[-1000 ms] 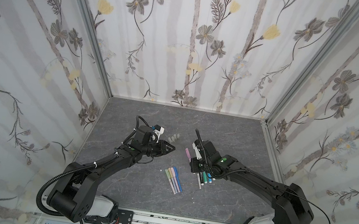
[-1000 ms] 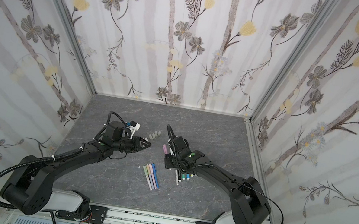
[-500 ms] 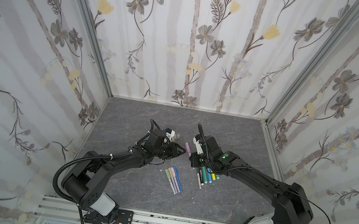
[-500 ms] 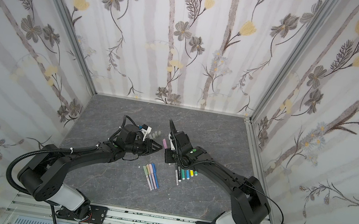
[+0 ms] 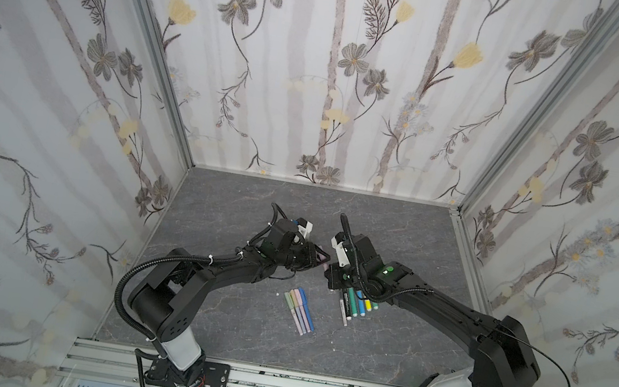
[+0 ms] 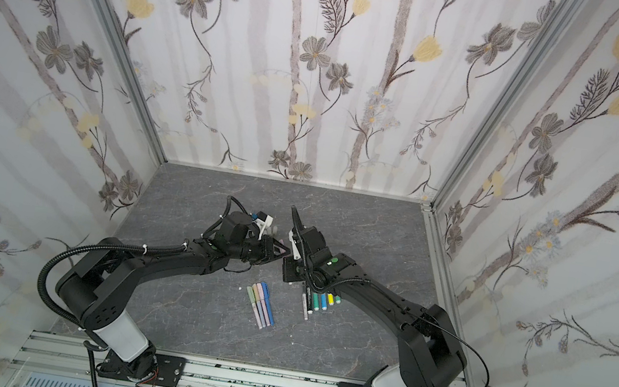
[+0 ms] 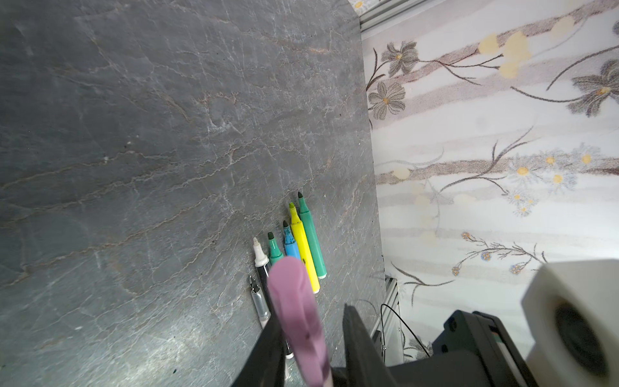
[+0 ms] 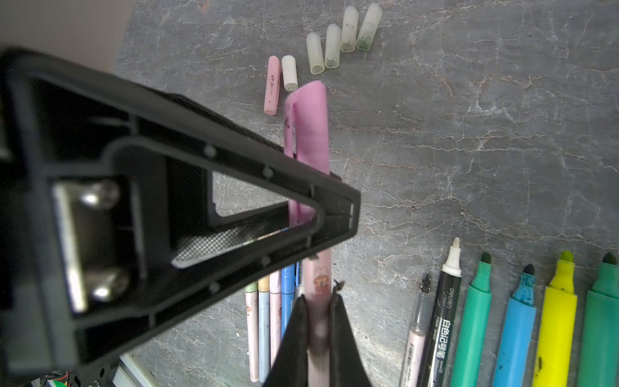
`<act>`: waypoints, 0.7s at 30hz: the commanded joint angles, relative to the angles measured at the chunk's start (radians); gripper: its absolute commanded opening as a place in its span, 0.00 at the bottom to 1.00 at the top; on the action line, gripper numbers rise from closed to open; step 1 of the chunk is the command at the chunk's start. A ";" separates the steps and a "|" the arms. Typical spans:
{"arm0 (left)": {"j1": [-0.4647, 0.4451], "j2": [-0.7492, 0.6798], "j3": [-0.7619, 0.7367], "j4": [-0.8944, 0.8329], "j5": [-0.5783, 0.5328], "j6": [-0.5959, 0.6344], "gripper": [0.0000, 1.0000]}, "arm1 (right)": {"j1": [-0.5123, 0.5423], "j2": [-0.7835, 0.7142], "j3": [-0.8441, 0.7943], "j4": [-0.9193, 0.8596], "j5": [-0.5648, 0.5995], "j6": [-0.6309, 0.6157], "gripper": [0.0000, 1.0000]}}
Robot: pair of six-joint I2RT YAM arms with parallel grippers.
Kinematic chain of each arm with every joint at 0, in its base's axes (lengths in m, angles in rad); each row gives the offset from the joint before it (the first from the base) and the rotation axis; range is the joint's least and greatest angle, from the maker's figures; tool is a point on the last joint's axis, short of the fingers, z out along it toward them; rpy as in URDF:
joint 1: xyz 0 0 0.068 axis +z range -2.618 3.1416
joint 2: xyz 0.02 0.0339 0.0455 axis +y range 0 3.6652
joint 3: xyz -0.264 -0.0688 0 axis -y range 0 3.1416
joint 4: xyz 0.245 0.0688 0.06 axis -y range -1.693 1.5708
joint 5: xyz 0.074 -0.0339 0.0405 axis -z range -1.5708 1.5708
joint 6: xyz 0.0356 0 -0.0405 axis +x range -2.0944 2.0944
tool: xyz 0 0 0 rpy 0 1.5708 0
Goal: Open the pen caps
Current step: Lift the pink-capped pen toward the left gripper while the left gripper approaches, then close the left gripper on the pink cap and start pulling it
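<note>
Between the two arms a pink pen (image 8: 316, 278) is held level above the table, my right gripper (image 8: 318, 296) shut on its barrel. Its purple-pink cap (image 8: 311, 124) sits on the pen's far end. My left gripper (image 7: 310, 315) straddles that cap (image 7: 291, 295): the cap rests against one finger and a gap shows at the other, so the jaws stand open. In both top views the left gripper (image 5: 321, 256) and right gripper (image 5: 328, 278) meet tip to tip mid-table. Loose caps lie beyond: a pink one (image 8: 272, 85), a white one (image 8: 289, 72) and several translucent ones (image 8: 338, 37).
Several slim pastel pens (image 5: 299, 311) lie side by side in front of the grippers. A row of uncapped thick markers (image 8: 516, 318), white-tipped black, teal, blue, yellow and green, lies under the right arm (image 6: 368, 292). Patterned walls (image 5: 317, 78) enclose the grey table (image 5: 239, 200).
My left gripper has swung right from beside the loose caps to the raised pen's cap, and its jaws have narrowed around it. The right gripper has lifted the pen slightly towards the back.
</note>
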 commanded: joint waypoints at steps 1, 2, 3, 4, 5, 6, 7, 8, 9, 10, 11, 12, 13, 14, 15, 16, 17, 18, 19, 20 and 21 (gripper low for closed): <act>-0.004 0.009 0.002 0.054 -0.004 -0.016 0.19 | 0.000 -0.006 -0.006 0.024 -0.002 0.007 0.00; -0.004 0.008 0.000 0.053 -0.004 -0.016 0.16 | 0.000 -0.006 -0.007 0.026 -0.001 0.008 0.00; -0.004 0.008 -0.001 0.055 -0.003 -0.014 0.14 | 0.000 -0.004 -0.007 0.026 -0.002 0.008 0.00; -0.004 0.007 -0.004 0.055 -0.005 -0.014 0.12 | 0.000 -0.002 -0.007 0.028 -0.002 0.006 0.00; -0.003 0.006 -0.004 0.055 -0.006 -0.014 0.10 | 0.000 0.000 -0.007 0.029 -0.004 0.006 0.00; -0.003 0.008 -0.003 0.055 -0.007 -0.013 0.09 | 0.000 0.001 -0.006 0.030 -0.003 0.006 0.00; -0.004 0.009 -0.003 0.054 -0.007 -0.011 0.08 | 0.000 0.000 -0.006 0.029 -0.004 0.007 0.00; -0.003 0.011 -0.004 0.053 -0.008 -0.009 0.07 | 0.000 0.001 -0.006 0.031 -0.004 0.006 0.00; -0.004 0.011 -0.003 0.054 -0.009 -0.008 0.06 | 0.000 0.001 -0.007 0.032 -0.004 0.005 0.00; -0.004 0.014 -0.003 0.054 -0.009 -0.008 0.05 | 0.000 0.001 -0.007 0.031 -0.004 0.006 0.00; -0.004 0.016 -0.001 0.053 -0.009 -0.007 0.04 | 0.000 -0.001 -0.009 0.033 -0.004 0.006 0.00; -0.004 0.017 -0.001 0.054 -0.007 -0.006 0.03 | 0.000 -0.002 -0.009 0.031 -0.003 0.006 0.00; -0.004 0.020 0.000 0.055 -0.007 -0.006 0.02 | 0.000 -0.002 -0.012 0.033 -0.003 0.006 0.00; -0.004 0.021 0.000 0.055 -0.007 -0.006 0.01 | 0.000 -0.004 -0.012 0.035 -0.003 0.006 0.00; -0.004 0.022 0.002 0.056 -0.009 -0.006 0.02 | 0.000 -0.005 -0.017 0.034 -0.004 0.007 0.00; -0.003 0.023 0.002 0.055 -0.009 -0.006 0.02 | 0.000 -0.007 -0.020 0.036 -0.004 0.008 0.00; -0.004 0.024 0.003 0.056 -0.012 -0.006 0.04 | 0.001 -0.008 -0.023 0.039 -0.005 0.009 0.00; -0.003 0.027 0.004 0.057 -0.013 -0.006 0.07 | 0.001 -0.010 -0.027 0.042 -0.005 0.011 0.00; -0.004 0.028 0.005 0.058 -0.015 -0.006 0.08 | 0.001 -0.012 -0.030 0.044 -0.005 0.012 0.00; -0.004 0.031 0.006 0.061 -0.015 -0.008 0.08 | 0.002 -0.013 -0.034 0.046 -0.006 0.015 0.00; -0.003 0.034 0.008 0.061 -0.013 -0.009 0.08 | 0.004 -0.013 -0.037 0.046 -0.005 0.015 0.00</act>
